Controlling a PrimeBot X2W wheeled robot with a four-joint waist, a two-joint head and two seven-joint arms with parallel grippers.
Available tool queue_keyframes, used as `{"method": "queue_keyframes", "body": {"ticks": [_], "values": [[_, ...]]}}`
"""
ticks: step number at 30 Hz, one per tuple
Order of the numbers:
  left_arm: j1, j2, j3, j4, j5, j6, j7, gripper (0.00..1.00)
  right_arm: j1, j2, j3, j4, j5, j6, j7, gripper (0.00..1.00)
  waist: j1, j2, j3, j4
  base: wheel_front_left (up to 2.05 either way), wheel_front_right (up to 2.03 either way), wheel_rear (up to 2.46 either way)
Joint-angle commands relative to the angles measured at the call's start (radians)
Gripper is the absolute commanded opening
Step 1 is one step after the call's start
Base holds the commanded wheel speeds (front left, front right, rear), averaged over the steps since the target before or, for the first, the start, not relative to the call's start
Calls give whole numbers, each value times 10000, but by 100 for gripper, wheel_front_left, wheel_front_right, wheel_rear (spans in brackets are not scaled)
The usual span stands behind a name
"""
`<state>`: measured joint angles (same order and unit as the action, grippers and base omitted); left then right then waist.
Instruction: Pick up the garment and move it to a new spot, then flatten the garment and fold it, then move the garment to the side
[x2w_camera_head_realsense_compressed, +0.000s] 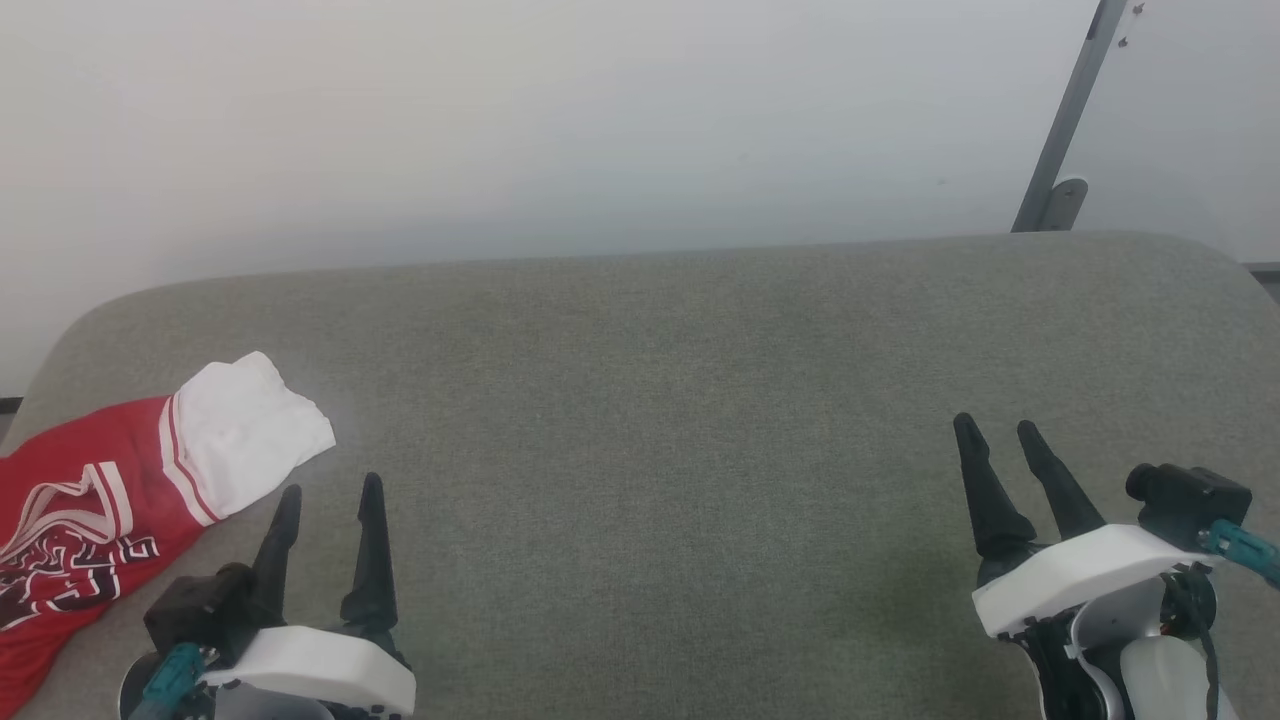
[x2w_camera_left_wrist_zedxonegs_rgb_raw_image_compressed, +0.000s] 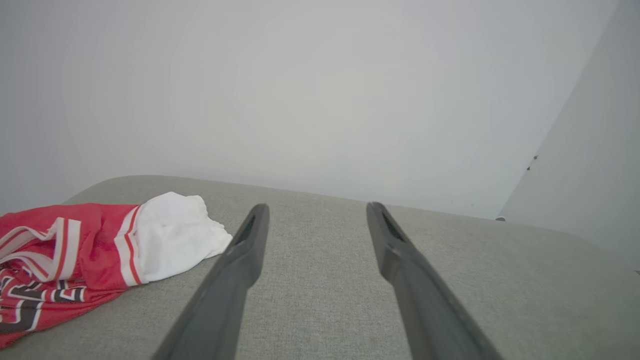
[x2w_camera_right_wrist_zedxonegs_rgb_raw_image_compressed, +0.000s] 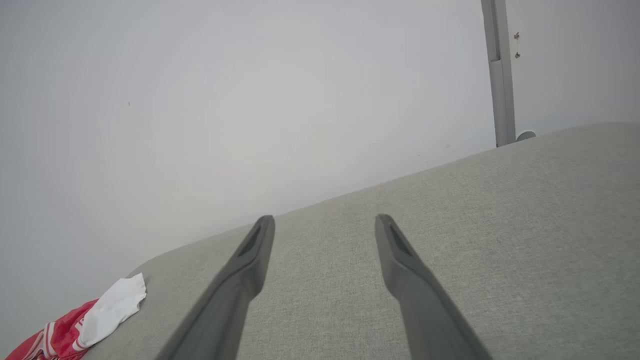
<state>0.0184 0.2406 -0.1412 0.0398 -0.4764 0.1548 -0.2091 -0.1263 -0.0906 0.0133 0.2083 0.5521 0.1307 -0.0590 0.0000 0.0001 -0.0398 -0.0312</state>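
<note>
While the garment (x2w_camera_head_realsense_compressed: 90, 520) lies crumpled at the left edge of the grey fabric-covered counter (x2w_camera_head_realsense_compressed: 650, 400), its white sleeve end (x2w_camera_head_realsense_compressed: 245, 435) pointing toward the middle, the left pincer (x2w_camera_head_realsense_compressed: 332, 484) stands at the near side with its fingers spread apart. It is empty, just beside the sleeve end but not touching it. The right pincer (x2w_camera_head_realsense_compressed: 994, 422) is likewise spread wide and holds nothing, well apart from the garment, over bare fabric on the right. Behind the counter rises a pale wall (x2w_camera_head_realsense_compressed: 500, 120), with a grey post (x2w_camera_head_realsense_compressed: 1065, 120) slanting at the far right.
</note>
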Motion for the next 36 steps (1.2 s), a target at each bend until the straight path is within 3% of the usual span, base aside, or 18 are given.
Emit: {"method": "queue_keyframes", "body": {"ticks": [1, 27, 36], "values": [[108, 51, 28, -101, 269, -21, -90, 100, -105, -33, 14, -82, -233, 0, -88, 100, 0, -1, -13, -5, 0, 0, 0], [429, 223, 432, -69, 1652, -534, -554, 100, 92, -194, 78, -305, -1737, 0, -581, 100, 0, -1, -239, -129, 0, 0, 0], [442, 185, 648, 14, 1679, -672, -575, 100, 166, -190, -50, -328, -1861, 0, -588, 100, 0, -1, -263, -144, 0, 0, 0]]}}
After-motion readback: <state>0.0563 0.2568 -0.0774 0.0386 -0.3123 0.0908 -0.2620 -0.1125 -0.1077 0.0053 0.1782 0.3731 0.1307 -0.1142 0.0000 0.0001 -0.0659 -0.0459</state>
